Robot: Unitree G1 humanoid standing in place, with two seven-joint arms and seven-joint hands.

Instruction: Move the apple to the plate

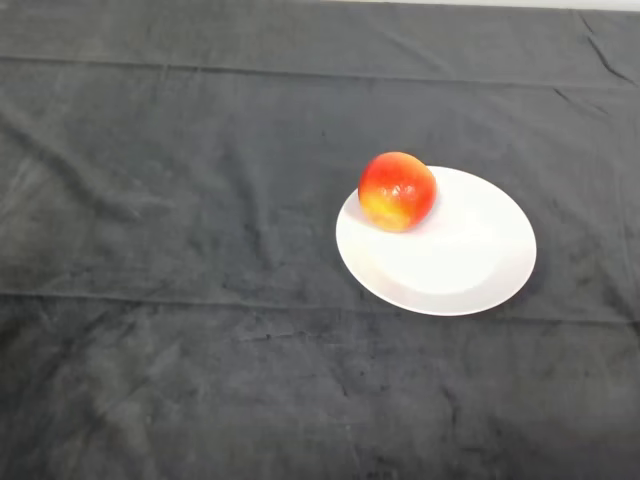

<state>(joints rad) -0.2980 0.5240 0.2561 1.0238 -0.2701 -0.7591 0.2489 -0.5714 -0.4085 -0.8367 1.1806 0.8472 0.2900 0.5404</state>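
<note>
A red and yellow apple [397, 190] rests on the white plate [460, 265], at the plate's upper-left edge. The plate lies on the dark cloth, right of the middle of the head view. Nothing touches the apple.
The dark cloth [180, 250] covers the whole table, with light creases and a fold line running across near the back. A pale strip of the table's far edge shows at the top right.
</note>
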